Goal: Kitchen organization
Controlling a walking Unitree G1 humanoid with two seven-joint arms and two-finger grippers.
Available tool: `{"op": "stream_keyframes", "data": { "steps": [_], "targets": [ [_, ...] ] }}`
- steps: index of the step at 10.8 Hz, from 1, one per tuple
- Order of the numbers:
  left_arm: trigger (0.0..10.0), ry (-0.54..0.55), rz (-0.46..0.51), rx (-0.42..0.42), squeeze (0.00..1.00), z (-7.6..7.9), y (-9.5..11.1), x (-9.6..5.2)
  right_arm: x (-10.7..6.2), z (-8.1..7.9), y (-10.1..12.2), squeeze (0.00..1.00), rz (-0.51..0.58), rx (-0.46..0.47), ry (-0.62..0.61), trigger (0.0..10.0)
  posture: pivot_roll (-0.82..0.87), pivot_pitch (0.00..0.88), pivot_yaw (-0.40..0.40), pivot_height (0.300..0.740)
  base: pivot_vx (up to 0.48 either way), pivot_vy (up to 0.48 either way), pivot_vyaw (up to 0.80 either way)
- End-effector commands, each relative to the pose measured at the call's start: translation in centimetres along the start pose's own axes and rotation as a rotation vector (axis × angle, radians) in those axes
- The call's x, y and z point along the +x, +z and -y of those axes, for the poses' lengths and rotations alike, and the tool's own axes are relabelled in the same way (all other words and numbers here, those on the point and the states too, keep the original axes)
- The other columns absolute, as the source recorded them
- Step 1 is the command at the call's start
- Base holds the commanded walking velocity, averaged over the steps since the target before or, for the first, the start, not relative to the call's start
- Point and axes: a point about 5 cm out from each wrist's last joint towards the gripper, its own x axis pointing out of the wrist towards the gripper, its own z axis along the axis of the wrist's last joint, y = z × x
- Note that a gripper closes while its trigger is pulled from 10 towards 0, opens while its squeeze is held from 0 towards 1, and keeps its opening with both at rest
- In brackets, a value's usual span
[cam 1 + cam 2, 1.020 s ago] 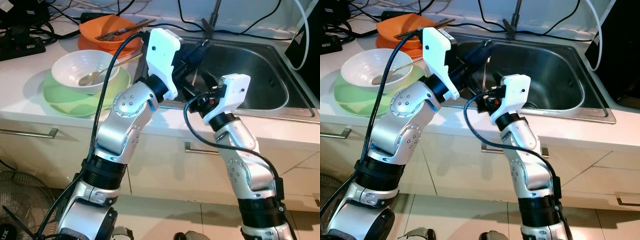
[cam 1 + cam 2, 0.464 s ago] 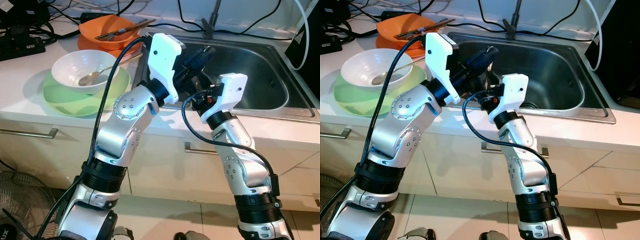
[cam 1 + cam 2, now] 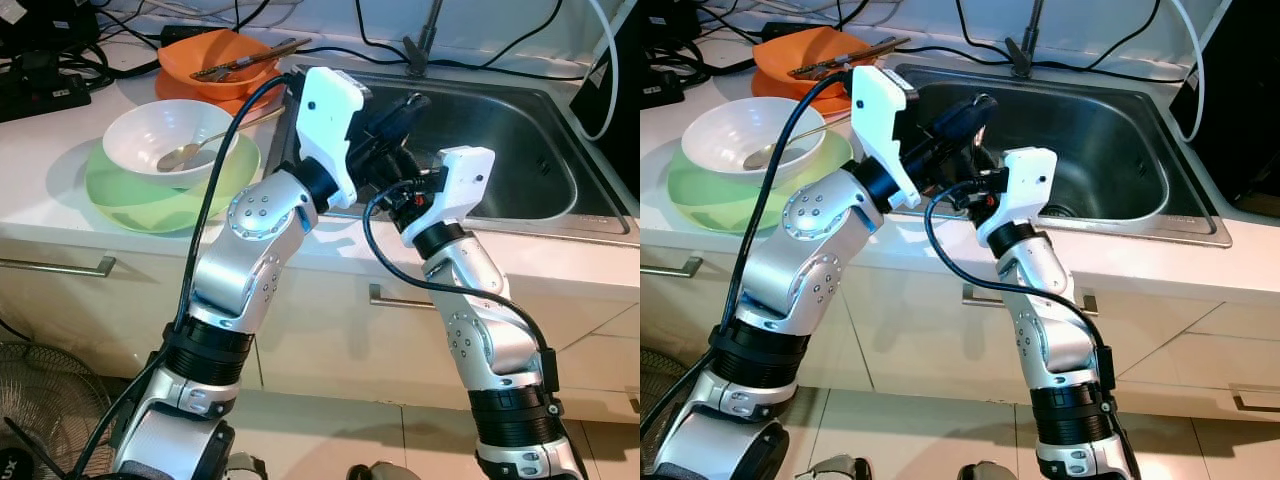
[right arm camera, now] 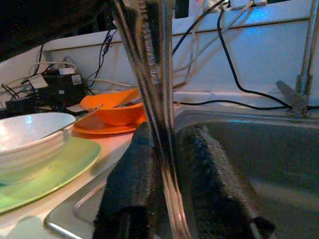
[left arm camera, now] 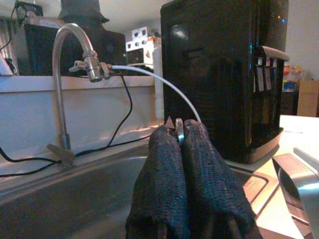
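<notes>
Left gripper (image 5: 182,149) is pinching a metal utensil (image 4: 152,94) over the sink (image 3: 540,190) rim; right gripper (image 4: 172,164), fingers spread around it, has edged closer; handover starting.

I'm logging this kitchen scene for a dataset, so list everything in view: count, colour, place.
sink: one, steel, set in the counter ahead.
tap: one, steel, behind the sink.
white bowl: one, on the green plate, a spoon inside.
green plate: one, counter left of the sink.
orange bowl: one, on an orange plate behind the white bowl, utensils lying in it.
metal utensil: one, silver, upright over the sink's left edge.
cables: several, black, along the back wall.
left gripper: jaws shut on the metal utensil's top.
right gripper: jaws either side of its handle.
</notes>
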Motion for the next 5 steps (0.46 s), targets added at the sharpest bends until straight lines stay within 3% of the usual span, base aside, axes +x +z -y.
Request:
{"op": "stream_keyframes", "data": {
  "steps": [1, 4, 5],
  "targets": [
    [10.0, -0.016, 0.013, 0.029, 0.00, 0.40, 0.46, 0.12, 0.19, 0.35, 0.55, 0.00, 0.027, -0.012, -0.008, 0.0, -0.02, 0.064, -0.045, 0.740, 0.000, 0.000, 0.00],
    [10.0, 0.001, 0.002, 0.046, 0.01, 0.20, 0.24, 0.11, 0.20, 0.40, 0.54, 0.00, 0.026, -0.011, -0.006, 0.0, -0.02, 0.064, -0.046, 0.740, 0.000, 0.000, 0.00],
    [10.0, 0.010, 0.000, 0.045, 1.00, 0.08, 0.17, 0.08, 0.20, 0.43, 0.53, 0.00, 0.025, -0.012, -0.007, 0.0, -0.02, 0.064, -0.046, 0.740, 0.000, 0.000, 0.00]
  ]
}}
